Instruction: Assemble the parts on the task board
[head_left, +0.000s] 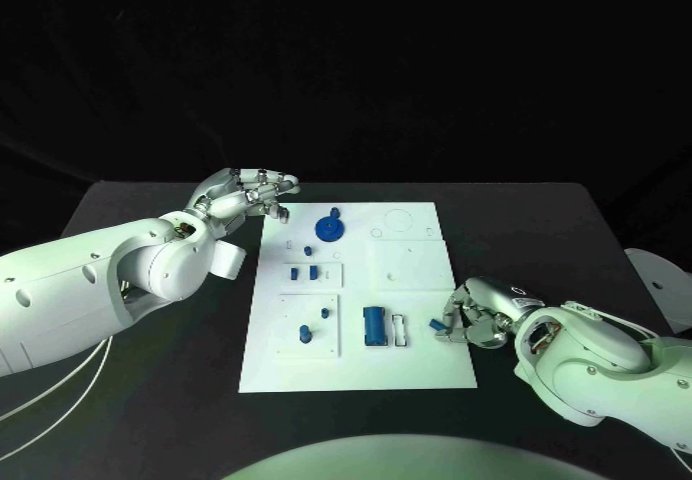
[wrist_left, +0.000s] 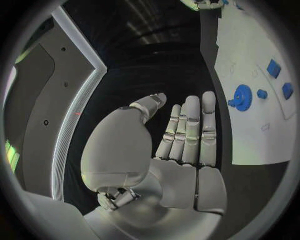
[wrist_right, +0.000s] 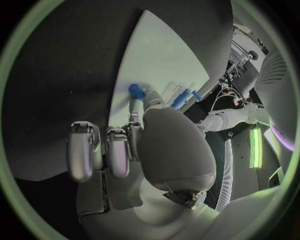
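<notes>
Head view: the right robot hand (head_left: 476, 318) pinches a small blue plastic part (head_left: 436, 324) at the flat white task board's (head_left: 418, 370) edge, beside a blue cylinder (head_left: 375, 324).

Left wrist view: the left robot hand (wrist_left: 178, 145) hovers part open, holding nothing, the blue gear (wrist_left: 241, 97) well beyond its fingertips.

Right wrist view: the pinch looks shallow; the part could slip.

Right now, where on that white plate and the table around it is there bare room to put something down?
The black table beyond the white plate's far right corner is bare, as is the plate's near edge. It is crowded at the plate's right edge, where the right hand touches a small blue piece, and at its far left corner by the left hand and blue gear.
</notes>
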